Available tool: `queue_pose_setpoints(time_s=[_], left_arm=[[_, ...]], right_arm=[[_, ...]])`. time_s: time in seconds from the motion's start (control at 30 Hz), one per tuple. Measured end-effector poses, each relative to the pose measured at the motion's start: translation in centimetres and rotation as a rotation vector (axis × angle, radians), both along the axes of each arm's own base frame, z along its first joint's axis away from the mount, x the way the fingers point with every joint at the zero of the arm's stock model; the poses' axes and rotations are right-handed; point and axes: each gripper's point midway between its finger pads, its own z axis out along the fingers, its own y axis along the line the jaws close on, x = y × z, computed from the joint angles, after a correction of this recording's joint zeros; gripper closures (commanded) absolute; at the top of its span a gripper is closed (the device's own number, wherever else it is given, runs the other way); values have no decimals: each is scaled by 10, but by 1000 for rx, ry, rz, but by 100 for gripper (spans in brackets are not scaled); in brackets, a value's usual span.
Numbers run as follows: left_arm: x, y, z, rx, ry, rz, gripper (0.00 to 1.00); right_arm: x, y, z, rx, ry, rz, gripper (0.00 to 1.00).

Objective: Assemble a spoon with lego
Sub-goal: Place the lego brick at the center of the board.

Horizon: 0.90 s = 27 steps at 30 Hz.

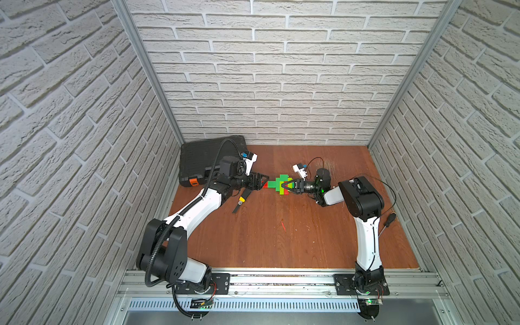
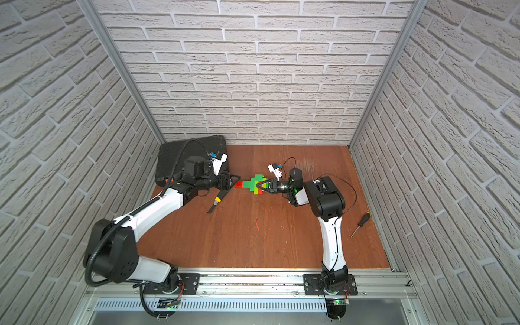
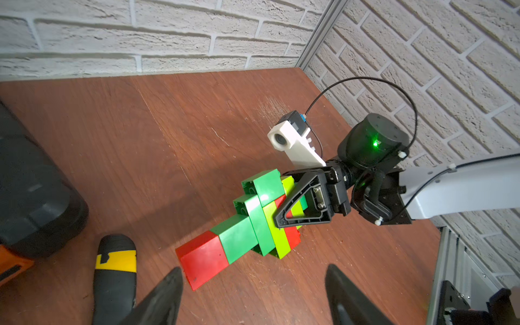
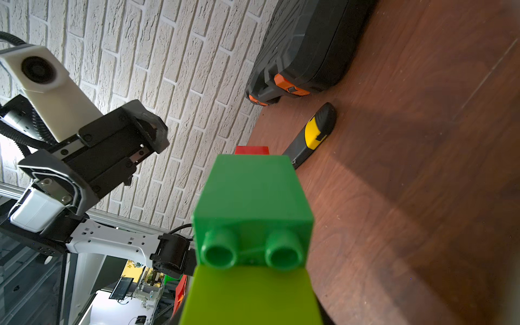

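The spoon (image 1: 277, 184) (image 2: 253, 184) (image 3: 253, 225) is one flat figure of joined lego bricks near the middle of the wooden table. Its striped dark green, lime and red head points right. Its green and red stem points left. My right gripper (image 1: 283, 186) (image 2: 257, 185) is shut on the head, one black finger (image 3: 298, 202) lying across the stripes. In the right wrist view the green and lime bricks (image 4: 253, 202) fill the space between the jaws. My left gripper (image 1: 263, 183) (image 3: 253, 270) is open and empty just left of the stem's red end (image 3: 202, 259).
A black tool case (image 1: 208, 160) with orange latches sits in the back left corner. A yellow-black utility knife (image 1: 240, 201) (image 3: 115, 267) lies beside the left gripper. A screwdriver (image 2: 361, 223) lies near the right wall. A small red scrap (image 1: 282, 226) lies mid-table.
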Motion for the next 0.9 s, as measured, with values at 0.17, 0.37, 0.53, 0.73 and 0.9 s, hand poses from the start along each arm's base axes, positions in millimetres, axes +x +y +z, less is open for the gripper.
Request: queue_pose_setpoints(time_s=[0.17, 0.37, 0.53, 0.73, 0.9], left_arm=[[8, -8, -22, -1, 68, -11, 21], [20, -16, -34, -9, 94, -20, 21], [26, -20, -43, -13, 117, -25, 20], [31, -24, -56, -18, 144, -35, 18], [38, -32, -65, -37, 169, -56, 2]], right_arm=[[4, 1, -13, 7, 16, -9, 83], [2, 1, -34, -5, 63, -10, 77], [1, 1, -38, -12, 54, -6, 61], [-1, 3, -22, -18, -30, 25, 0], [5, 2, -25, -112, -44, 17, 0]])
